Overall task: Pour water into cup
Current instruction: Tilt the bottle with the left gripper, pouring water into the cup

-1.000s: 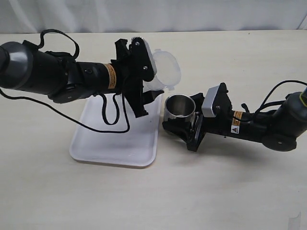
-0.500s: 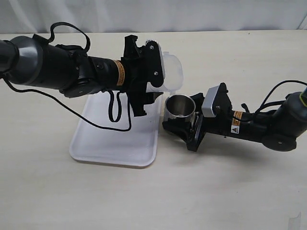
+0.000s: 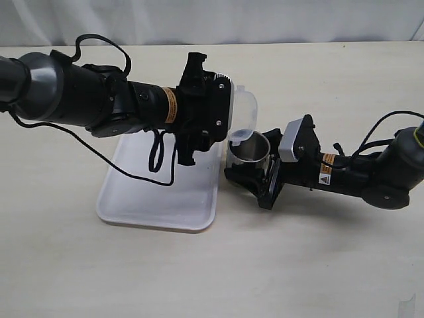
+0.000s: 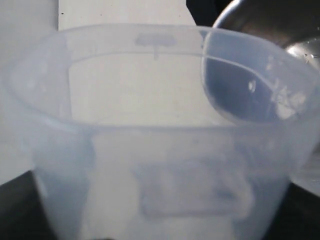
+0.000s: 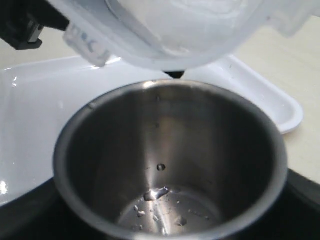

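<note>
The shiny steel cup (image 3: 248, 150) stands upright on the table, and my right gripper (image 3: 257, 173) is shut on it. In the right wrist view the cup (image 5: 170, 145) holds only a few drops of water (image 5: 162, 193) on its bottom. My left gripper (image 3: 213, 114) is shut on a translucent plastic tumbler (image 3: 242, 114). The tumbler is tipped on its side with its lip just over the cup's far rim. The tumbler (image 4: 150, 150) fills the left wrist view, with the cup (image 4: 270, 20) beyond its lip. No stream of water shows.
A white plastic tray (image 3: 159, 195) lies on the table left of the cup, under the left arm. A black cable (image 3: 156, 156) hangs from the left arm above it. A beige tabletop (image 3: 311, 265) surrounds everything.
My left arm has moved right and turned, bringing the tumbler from beside the cup to tipped over the cup's rim. The right gripper and the cup have not moved.
</note>
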Robot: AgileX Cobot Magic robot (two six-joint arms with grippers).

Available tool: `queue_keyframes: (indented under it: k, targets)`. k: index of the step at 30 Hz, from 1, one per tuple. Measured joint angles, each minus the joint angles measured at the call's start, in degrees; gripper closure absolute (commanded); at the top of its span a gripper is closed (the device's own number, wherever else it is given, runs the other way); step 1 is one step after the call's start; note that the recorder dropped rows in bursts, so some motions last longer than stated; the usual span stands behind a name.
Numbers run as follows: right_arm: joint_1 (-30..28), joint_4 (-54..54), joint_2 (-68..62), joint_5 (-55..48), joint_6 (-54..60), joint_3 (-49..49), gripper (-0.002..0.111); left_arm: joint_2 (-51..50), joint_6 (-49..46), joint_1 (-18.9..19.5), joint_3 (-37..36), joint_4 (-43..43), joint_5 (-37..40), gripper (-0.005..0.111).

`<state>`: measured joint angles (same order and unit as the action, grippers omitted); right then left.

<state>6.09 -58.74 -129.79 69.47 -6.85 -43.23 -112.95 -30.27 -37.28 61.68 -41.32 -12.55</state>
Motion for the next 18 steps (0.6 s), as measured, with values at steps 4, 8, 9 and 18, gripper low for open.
queue_keyframes:
  k: [4, 8, 9, 18]
  targets:
    - [0.0, 0.0, 0.0, 0.0, 0.0, 0.0, 0.104, 0.0, -2.2, 0.0, 0.1, 0.0, 0.0, 0.107]
    - [0.0, 0.0, 0.0, 0.0, 0.0, 0.0, 0.104, -0.1, -3.4, 0.0, 1.3, 0.0, 1.4, 0.107]
    - [0.0, 0.0, 0.0, 0.0, 0.0, 0.0, 0.104, -0.1, -3.7, 0.0, 1.7, 0.0, 1.6, 0.107]
    - [0.0, 0.0, 0.0, 0.0, 0.0, 0.0, 0.104, -0.1, -7.1, 0.0, 2.5, 0.0, 2.6, 0.107]
